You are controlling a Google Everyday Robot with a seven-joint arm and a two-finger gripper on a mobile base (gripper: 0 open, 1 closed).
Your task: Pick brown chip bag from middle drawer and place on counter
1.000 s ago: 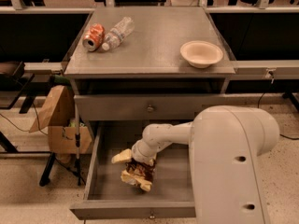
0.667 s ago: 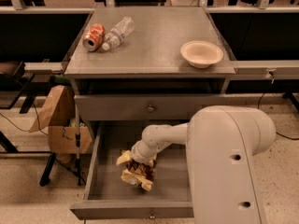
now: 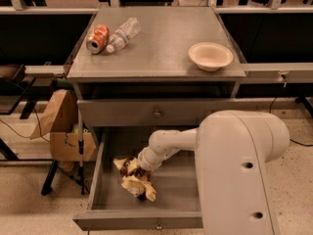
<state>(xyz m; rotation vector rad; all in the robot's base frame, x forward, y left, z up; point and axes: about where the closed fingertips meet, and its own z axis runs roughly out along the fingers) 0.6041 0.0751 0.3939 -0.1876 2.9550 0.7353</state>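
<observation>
The brown chip bag [image 3: 143, 188] lies crumpled on the floor of the open middle drawer [image 3: 182, 190], left of centre, with its tan ends showing. My arm reaches down from the right into the drawer. My gripper [image 3: 137, 172] is down at the upper part of the bag, touching it, and its tip is buried in the crinkled foil. The counter [image 3: 161, 43] is the grey top of the cabinet above.
On the counter lie an orange soda can [image 3: 98, 37] and a clear plastic bottle [image 3: 123, 33] at the back left, and a cream bowl [image 3: 210, 56] at the right. The upper drawer [image 3: 156, 112] is closed. A paper bag [image 3: 56, 114] and a cardboard box [image 3: 68, 146] stand left of the cabinet.
My gripper has pressed a little further down and left into the bag. The bag has bunched up slightly around it and stays on the drawer floor.
</observation>
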